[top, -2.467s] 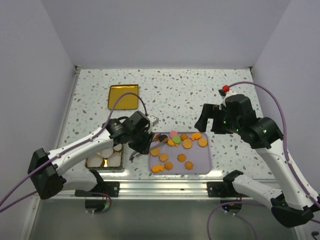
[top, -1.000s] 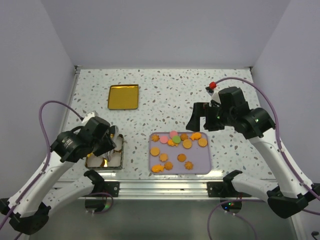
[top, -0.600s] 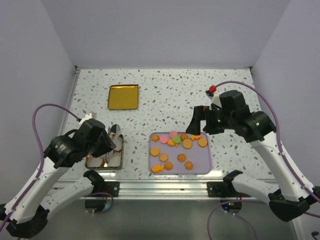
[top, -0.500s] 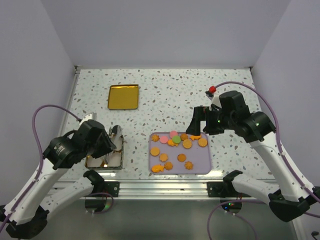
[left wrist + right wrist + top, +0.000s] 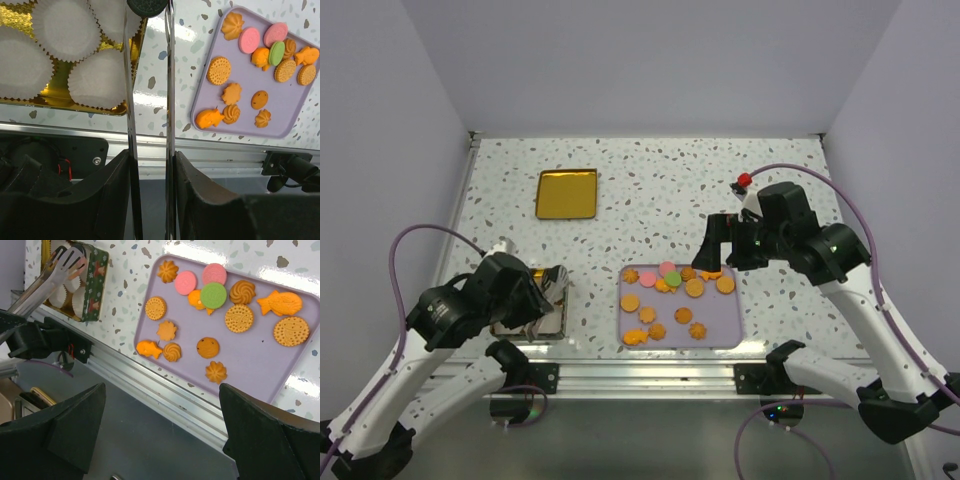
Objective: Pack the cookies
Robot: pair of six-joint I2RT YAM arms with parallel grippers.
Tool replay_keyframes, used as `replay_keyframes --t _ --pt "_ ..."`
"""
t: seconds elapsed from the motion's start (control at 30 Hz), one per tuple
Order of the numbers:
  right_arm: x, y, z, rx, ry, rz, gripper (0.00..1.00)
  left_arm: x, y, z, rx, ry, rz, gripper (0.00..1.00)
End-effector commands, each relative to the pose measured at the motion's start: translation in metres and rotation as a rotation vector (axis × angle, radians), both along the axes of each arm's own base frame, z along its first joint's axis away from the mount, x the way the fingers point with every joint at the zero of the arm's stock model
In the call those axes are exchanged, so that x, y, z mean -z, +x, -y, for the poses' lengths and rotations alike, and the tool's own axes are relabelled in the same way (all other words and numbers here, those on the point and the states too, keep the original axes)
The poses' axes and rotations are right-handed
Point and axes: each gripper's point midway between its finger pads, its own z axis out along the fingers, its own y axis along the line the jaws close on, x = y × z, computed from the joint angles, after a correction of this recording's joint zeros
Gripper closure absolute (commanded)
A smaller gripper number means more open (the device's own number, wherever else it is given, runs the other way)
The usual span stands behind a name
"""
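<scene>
Swung from the tray (image 5: 712,322) to the tin (image 5: 15,16), left gripper (image 5: 150,165) clamps tongs (image 5: 131,100) pinching a dark brown cookie (image 5: 148,6) at their tips; right gripper (image 5: 162,390) hangs wide open above the cookies (image 5: 214,295).

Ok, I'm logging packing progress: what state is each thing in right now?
left pincer: shut on the tongs
tongs: pinching the dark cookie
dark cookie: held above the tin's edge, not placed
tin: open
paper cups: visible ones empty
gold lid: off, flat on the table
purple tray: holding the other cookies
right pincer: open, empty
</scene>
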Motion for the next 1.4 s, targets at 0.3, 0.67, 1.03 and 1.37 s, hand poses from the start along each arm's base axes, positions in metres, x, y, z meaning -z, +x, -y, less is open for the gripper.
replay_keyframes --t 0.3,0.67,1.03,1.37 --pt "-0.006 -0.006 0.004 -0.01 -0.001 0.028 0.01 0.006 0.003 -0.007 -0.105 -0.033 0.029 0.54" --pt "-0.004 -0.008 0.005 -0.014 -0.009 0.022 0.01 0.006 0.011 -0.015 -0.158 0.005 0.05 0.43" --pt "-0.004 -0.007 0.004 -0.016 -0.006 0.024 0.01 0.001 0.031 -0.003 -0.121 0.017 0.085 0.51" --pt "-0.004 -0.007 0.007 -0.01 -0.019 0.032 0.01 0.019 0.046 0.017 -0.056 0.029 0.05 0.57"
